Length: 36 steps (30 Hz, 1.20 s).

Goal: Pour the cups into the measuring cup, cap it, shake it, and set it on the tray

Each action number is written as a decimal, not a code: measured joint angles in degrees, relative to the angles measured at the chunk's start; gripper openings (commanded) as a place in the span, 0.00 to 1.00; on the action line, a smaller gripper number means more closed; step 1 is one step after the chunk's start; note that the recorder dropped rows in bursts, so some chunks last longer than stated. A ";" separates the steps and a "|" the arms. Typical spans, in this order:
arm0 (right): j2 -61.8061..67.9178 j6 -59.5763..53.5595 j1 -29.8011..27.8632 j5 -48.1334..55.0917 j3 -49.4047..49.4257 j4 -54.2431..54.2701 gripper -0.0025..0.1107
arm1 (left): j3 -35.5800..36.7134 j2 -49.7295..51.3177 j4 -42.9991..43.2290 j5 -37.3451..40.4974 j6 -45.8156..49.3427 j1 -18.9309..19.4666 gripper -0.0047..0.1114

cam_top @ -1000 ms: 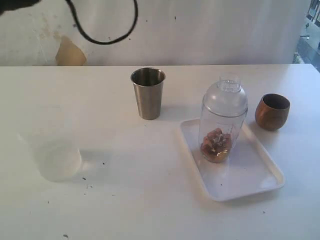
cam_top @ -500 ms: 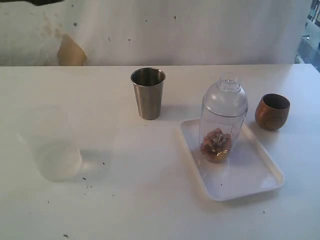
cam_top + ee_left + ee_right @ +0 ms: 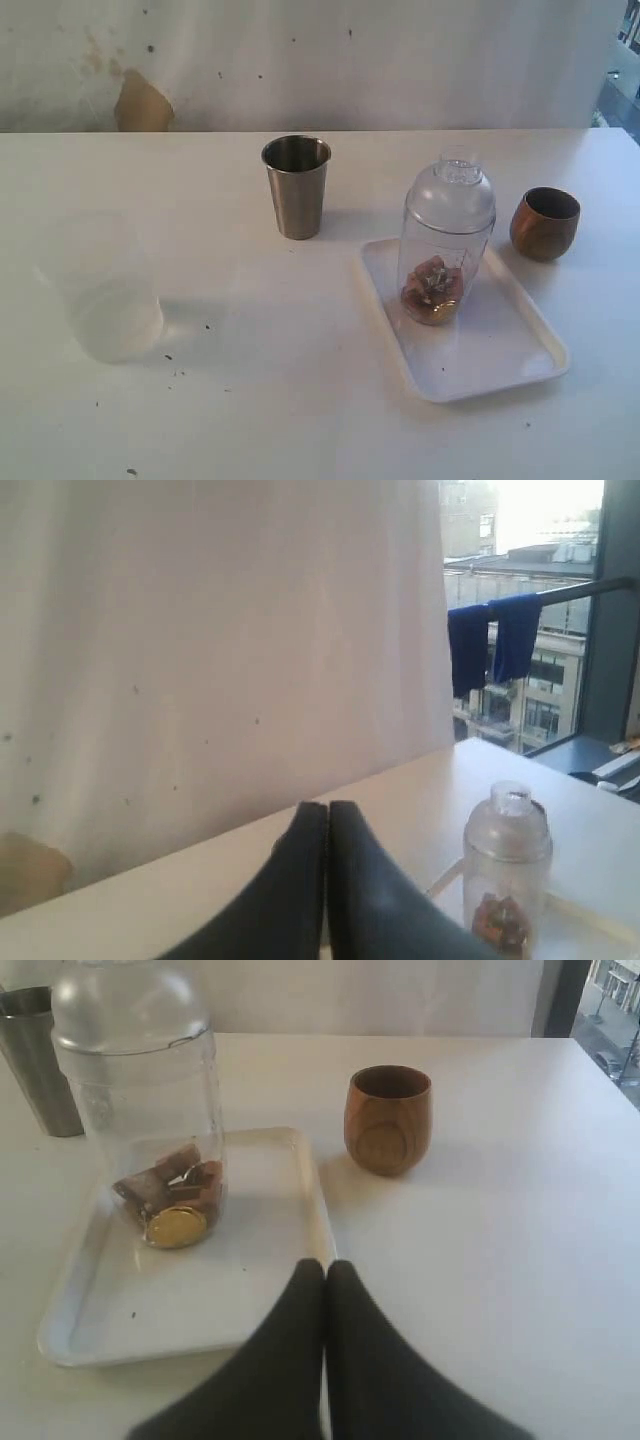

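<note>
On tray (image 3: 500, 350), right of centre on bench (image 3: 300, 400), measuring cup (image 3: 445, 262) stood upright, cap (image 3: 452, 195) fitted. Brown pieces seen inside. Left of tray and farther back, steel tumbler (image 3: 297, 187) placed. Wooden cup (image 3: 545, 224) set right of tray's far end. Jaws of left end effector (image 3: 327, 806) pressed together, nothing held. Same noted for right end effector (image 3: 325, 1266).

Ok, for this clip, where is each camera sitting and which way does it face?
Exterior: above the table, looking down and across toward the wall at the steel tumbler, capped measuring cup on the tray, wooden cup; no arm shows.
Left wrist: looks level at wall and window over the shut left tool.
Right wrist: low, near the tray, looking past the shut right tool.
All three share the measuring cup.
</note>
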 measured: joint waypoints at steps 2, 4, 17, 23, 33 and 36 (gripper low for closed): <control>0.00 0.00 0.00 0.00 0.00 0.00 0.02 | 2.25 -3.33 0.00 1.47 0.00 0.00 0.05; 0.00 0.00 0.00 0.00 0.00 0.00 0.02 | 4.63 -6.95 0.00 2.05 0.00 0.00 0.05; 0.00 0.00 0.00 0.00 0.00 0.00 0.02 | 18.57 -25.14 -0.38 -4.48 -1.69 0.00 0.05; 0.00 0.00 0.00 0.03 0.00 0.00 0.02 | 18.57 -26.21 -0.61 -10.70 -2.70 0.00 0.05; 0.00 0.68 0.00 0.03 0.00 0.00 0.02 | 18.57 -26.30 -0.72 -10.96 -2.70 0.00 0.05; 0.00 0.68 0.00 0.03 0.00 0.00 0.02 | 18.57 -26.30 -0.72 -11.06 -2.70 0.00 0.05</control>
